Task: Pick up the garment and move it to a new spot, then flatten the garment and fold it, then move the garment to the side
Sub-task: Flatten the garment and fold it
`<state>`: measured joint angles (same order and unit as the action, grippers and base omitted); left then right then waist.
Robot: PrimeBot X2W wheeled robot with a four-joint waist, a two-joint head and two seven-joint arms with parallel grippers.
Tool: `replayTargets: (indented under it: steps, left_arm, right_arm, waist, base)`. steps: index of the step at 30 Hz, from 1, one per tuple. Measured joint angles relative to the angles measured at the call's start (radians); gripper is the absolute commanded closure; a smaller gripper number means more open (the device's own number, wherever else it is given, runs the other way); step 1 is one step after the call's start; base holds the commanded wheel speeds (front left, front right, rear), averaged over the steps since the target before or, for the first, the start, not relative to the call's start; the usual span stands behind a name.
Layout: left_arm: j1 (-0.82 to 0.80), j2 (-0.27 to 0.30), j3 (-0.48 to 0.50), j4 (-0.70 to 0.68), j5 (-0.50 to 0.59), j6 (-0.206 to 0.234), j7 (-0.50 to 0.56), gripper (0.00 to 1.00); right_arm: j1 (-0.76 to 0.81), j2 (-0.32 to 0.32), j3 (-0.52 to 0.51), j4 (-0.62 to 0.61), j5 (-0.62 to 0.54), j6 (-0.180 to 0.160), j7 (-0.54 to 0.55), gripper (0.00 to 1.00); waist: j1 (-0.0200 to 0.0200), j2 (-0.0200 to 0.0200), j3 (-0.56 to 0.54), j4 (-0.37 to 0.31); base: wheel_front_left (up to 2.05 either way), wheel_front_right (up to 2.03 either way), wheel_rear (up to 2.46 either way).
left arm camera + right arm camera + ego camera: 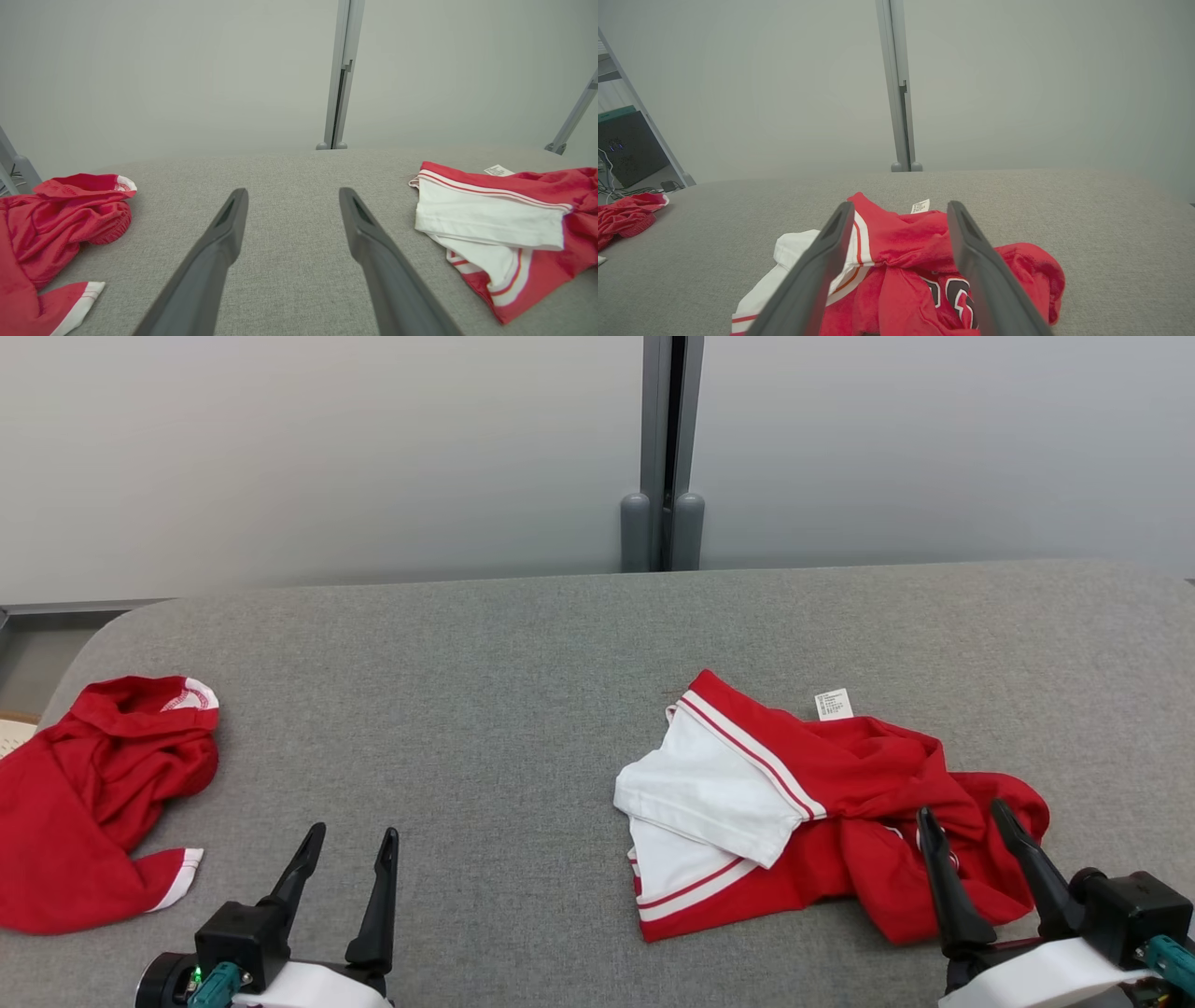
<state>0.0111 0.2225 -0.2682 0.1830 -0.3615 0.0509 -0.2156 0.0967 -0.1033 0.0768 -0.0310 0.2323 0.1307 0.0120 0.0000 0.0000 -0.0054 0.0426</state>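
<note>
A crumpled red and white garment [803, 803] with a small white label lies on the right half of the grey table [523, 691]. The same garment [906, 252] sits just beyond my right gripper [901, 210] in the right wrist view, and at the right as the garment [504, 224] in the left wrist view. My right gripper [966, 814] is open, its fingers over the garment's near right edge, holding nothing. My left gripper [355, 831] stands open over bare table at the lower left; in its own view the left gripper [292, 193] is empty.
A second red garment [93, 793] with white trim lies bunched at the table's left edge, also seen as the second garment [56, 224] in the left wrist view. A grey post [665, 457] stands behind the table against a pale wall. Bare table lies between the two garments.
</note>
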Motion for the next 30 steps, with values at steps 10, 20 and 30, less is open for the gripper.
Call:
replayTargets:
  steps: [10,20,30]
  left_arm:
    - [-0.074,-0.015,-0.057,0.002,0.007,-0.031,0.027,0.00]
    - [-0.344,-0.111,-0.197,0.177,-0.011,-0.148,0.131,0.00]
    - [-0.520,-0.140,-0.262,0.467,-0.078,-0.175,0.173,0.00]
  right_arm:
    - [-0.014,0.007,0.000,-0.007,0.000,0.000,0.007,0.00]
    - [-0.097,0.006,0.030,-0.012,-0.005,0.000,0.009,0.00]
    - [-0.154,0.020,0.047,0.031,0.015,0.000,-0.031,0.00]
  waist:
    - [0.0000,0.0000,0.034,0.001]
    - [0.0000,0.0000,0.146,-0.067]
    - [0.0000,0.0000,0.267,-0.165]
  base:
    - [0.00,0.00,0.00]
    - [0.00,0.00,0.00]
    - [0.00,0.00,0.00]
